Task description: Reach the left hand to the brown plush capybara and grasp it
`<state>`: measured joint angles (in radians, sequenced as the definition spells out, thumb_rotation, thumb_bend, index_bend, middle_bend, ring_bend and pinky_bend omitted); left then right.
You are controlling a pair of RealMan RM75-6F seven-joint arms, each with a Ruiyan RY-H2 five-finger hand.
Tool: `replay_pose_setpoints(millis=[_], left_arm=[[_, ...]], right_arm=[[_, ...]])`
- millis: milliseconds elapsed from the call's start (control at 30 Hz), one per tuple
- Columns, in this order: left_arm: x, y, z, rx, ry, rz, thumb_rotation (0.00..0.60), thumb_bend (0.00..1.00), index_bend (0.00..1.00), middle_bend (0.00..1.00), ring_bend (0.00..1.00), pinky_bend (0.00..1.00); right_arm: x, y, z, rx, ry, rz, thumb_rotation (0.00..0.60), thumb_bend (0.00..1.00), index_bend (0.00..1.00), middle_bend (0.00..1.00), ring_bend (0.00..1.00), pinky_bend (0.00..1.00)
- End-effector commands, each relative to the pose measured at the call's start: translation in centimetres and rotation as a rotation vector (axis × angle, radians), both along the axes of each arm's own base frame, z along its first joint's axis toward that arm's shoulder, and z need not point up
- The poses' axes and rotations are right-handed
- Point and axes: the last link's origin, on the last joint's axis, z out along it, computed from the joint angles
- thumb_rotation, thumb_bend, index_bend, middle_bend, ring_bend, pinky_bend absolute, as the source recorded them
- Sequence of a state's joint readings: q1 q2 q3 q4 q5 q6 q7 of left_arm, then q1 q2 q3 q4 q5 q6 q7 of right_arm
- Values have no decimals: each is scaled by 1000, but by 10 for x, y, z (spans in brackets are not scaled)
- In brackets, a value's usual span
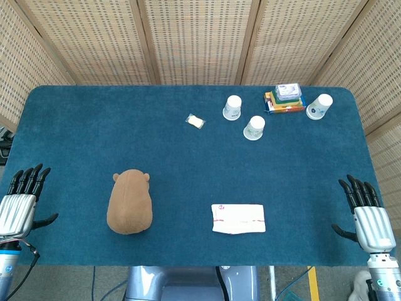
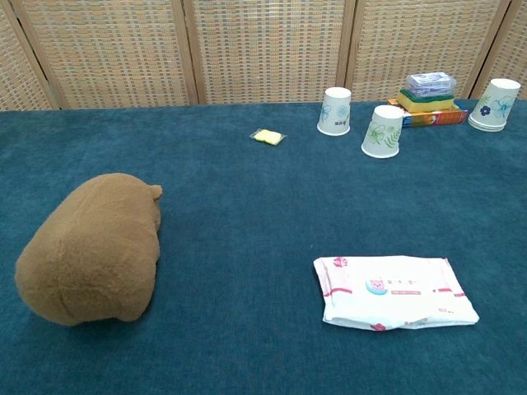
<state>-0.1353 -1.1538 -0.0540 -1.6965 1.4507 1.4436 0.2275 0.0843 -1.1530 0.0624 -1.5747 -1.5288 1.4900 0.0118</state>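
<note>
The brown plush capybara [image 1: 130, 202] lies on the blue table [image 1: 125, 132] at the front left, its head pointing away from me; the chest view shows the capybara [image 2: 92, 248] large at the lower left. My left hand [image 1: 20, 202] hovers at the table's left front edge, fingers spread and holding nothing, well to the left of the plush. My right hand [image 1: 368, 216] is at the right front edge, also open and empty. Neither hand appears in the chest view.
A white wet-wipes pack [image 1: 238, 218] lies at the front centre. Three paper cups [image 1: 232, 107] [image 1: 254, 127] [image 1: 319, 106] and a stack of boxes [image 1: 286, 99] stand at the back right. A small yellow packet [image 1: 196, 121] lies mid-back.
</note>
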Motion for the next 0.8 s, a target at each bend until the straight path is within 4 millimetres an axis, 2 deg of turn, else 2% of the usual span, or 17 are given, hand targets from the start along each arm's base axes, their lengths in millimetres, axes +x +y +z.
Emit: replay_pose_setpoints(millis=[33, 800], left_arm=[[0, 0, 0, -2, 0, 0, 600, 122, 0, 0, 0, 0], [-2, 1, 0, 2, -6, 11, 600, 123, 0, 0, 0, 0]], right_arm=[[0, 0, 0, -2, -1, 0, 600, 109, 0, 0, 0, 0], [1, 0, 5, -23, -11, 7, 600, 107, 0, 0, 0, 0]])
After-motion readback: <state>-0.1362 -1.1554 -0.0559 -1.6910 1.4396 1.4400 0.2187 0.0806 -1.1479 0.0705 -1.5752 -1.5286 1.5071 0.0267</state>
